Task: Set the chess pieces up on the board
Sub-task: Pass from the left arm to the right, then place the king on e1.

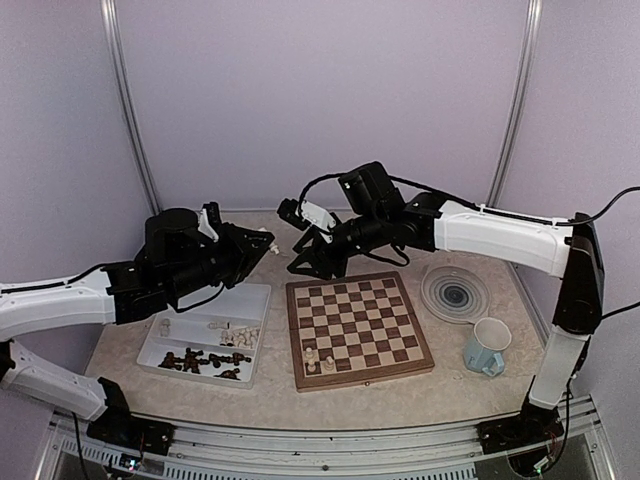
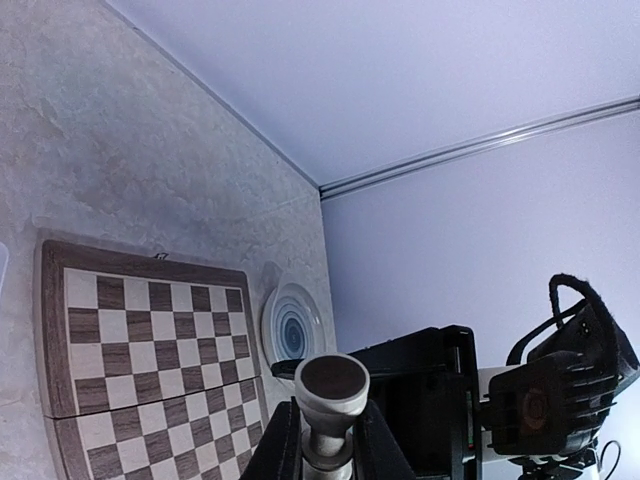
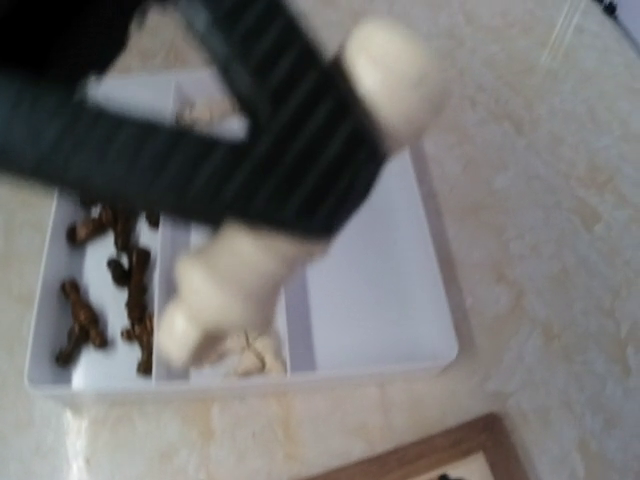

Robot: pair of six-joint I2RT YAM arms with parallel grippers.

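Observation:
The board (image 1: 358, 328) lies in the middle of the table, with three pale chess pieces (image 1: 320, 359) on its near left squares. My left gripper (image 1: 268, 246) is raised left of the board's far corner. It is shut on a pale chess piece (image 2: 332, 390) whose dark felt base faces the left wrist camera. My right gripper (image 1: 310, 265) reaches across just right of it, above the board's far left corner, with its fingers spread and nothing between them. In the blurred right wrist view the held pale piece (image 3: 225, 285) crosses behind a black finger (image 3: 260, 150) of the left gripper.
A white tray (image 1: 262, 296) left of the board holds dark pieces (image 1: 200, 360) in its near part and pale pieces (image 1: 238, 333) behind them. A round ringed plate (image 1: 455, 292) and a pale blue mug (image 1: 487, 347) stand right of the board.

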